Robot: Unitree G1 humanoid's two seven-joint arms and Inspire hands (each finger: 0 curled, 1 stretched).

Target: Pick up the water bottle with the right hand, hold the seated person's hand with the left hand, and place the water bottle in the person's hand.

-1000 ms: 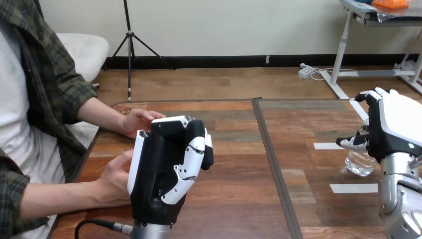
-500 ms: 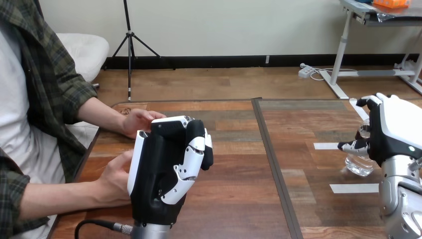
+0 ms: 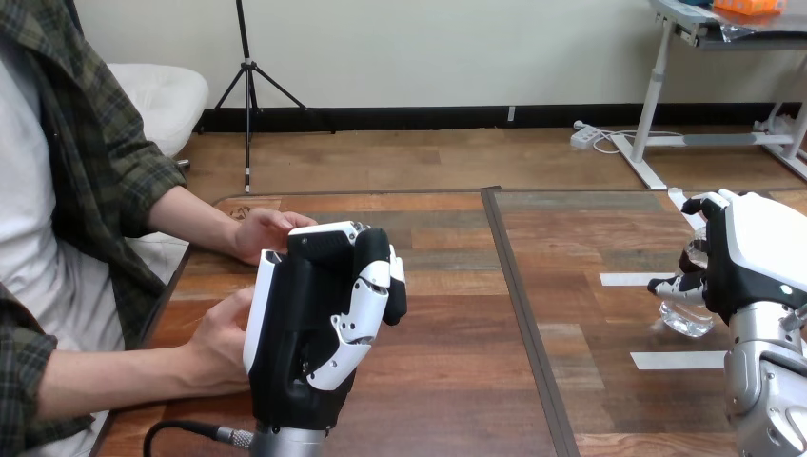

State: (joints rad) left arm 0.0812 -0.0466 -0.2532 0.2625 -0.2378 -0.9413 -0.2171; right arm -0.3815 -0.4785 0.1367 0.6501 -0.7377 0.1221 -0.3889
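Head view, items by size.

1. Tabletop [image 3: 457,314]: wood-grain planks in mixed browns, matt, with a dark seam running from upper centre to lower centre. Unchanged.

2. Person's forearms, entering from the left edge. The person's nearer hand [image 3: 221,345], lower left, lies just beside the back of the left hand; contact cannot be told. The person's farther hand [image 3: 262,231], left of centre, rests on the tabletop behind it. Neither has moved.

3. Left hand [image 3: 305,324], lower left of centre: upright block, black body with glossy white shells. Its fingers [image 3: 366,305] are curled toward the palm and enclose nothing. Position same as a second ago, so the holding of the person's hand is judged not yet done.

4. Right hand [image 3: 761,252], right edge: same hard black-and-white build on a silver forearm. Over the last second it has shifted slightly toward the right edge and settled lower against the bottle. Its thumb [image 3: 678,284] now lies across the bottle's near side and its fingers hook round the far side by the top. Judged: the grasp is closing and the lift is still to come.

5. Water bottle [image 3: 687,312], right edge, mid-height: clear, thin-walled plastic, round-bodied, standing upright on the tabletop, largely hidden by the right hand. Likely light and easily dented.

6. Three white tape strips, flat and matt: one [image 3: 676,360] below the bottle, one [image 3: 623,279] to its left, one behind it.
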